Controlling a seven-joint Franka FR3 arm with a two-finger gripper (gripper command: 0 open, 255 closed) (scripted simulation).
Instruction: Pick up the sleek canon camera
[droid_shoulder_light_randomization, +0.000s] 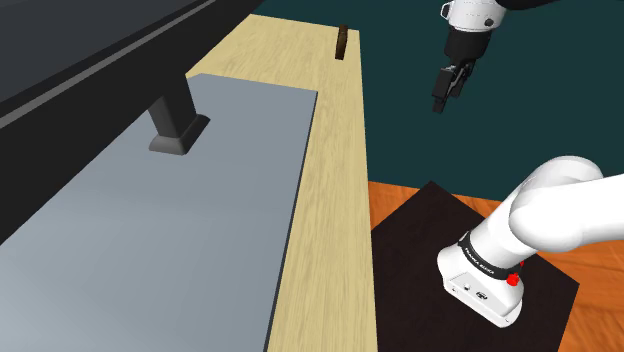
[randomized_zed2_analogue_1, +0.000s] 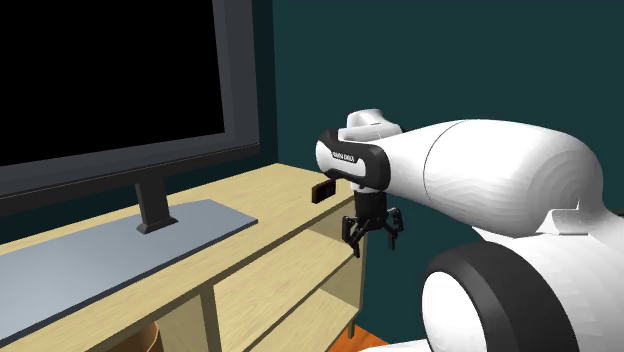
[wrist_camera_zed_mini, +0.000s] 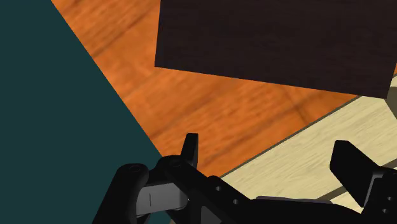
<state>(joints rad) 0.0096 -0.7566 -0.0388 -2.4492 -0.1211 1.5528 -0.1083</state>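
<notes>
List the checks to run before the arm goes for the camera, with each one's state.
1. Gripper empty: ok.
2. Fingers open: ok, they stand apart.
3. Camera found: ok, standing at the cabinet top's far end.
4. Gripper above camera: not ok, it hangs beyond the cabinet's edge.
5. Way to camera free: ok, apparently; the TV stand sits well aside.
6. Camera fits the opening: cannot tell.

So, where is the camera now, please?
In the shoulder view, the camera sits at the top, on the far end of the wooden cabinet, beyond the grey mat.
</notes>
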